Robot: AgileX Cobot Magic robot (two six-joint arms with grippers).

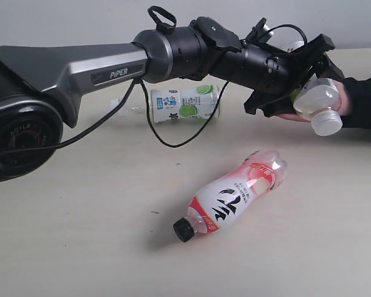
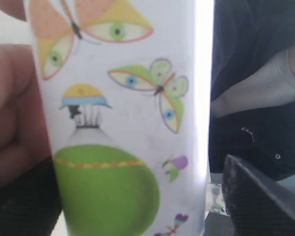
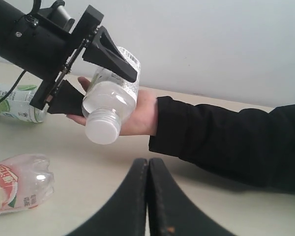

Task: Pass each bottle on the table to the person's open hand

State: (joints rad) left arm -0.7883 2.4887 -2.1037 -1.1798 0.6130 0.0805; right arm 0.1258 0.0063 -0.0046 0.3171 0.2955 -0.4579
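A white-capped bottle with a white-and-green label lies in the person's open hand at the right. My left gripper has reached across and straddles it, open, with a gap beside one finger. The label fills the left wrist view, next to the hand. The right wrist view shows the same bottle, hand and left gripper. A second lime-labelled bottle lies mid-table behind the arm. The black-capped pink-red bottle lies nearer the front. My right gripper is shut and empty.
The person's dark sleeve stretches in from the right over the pale table. The left arm's black cable droops in front of the lime bottle. Something white shows behind the left wrist, too hidden to identify.
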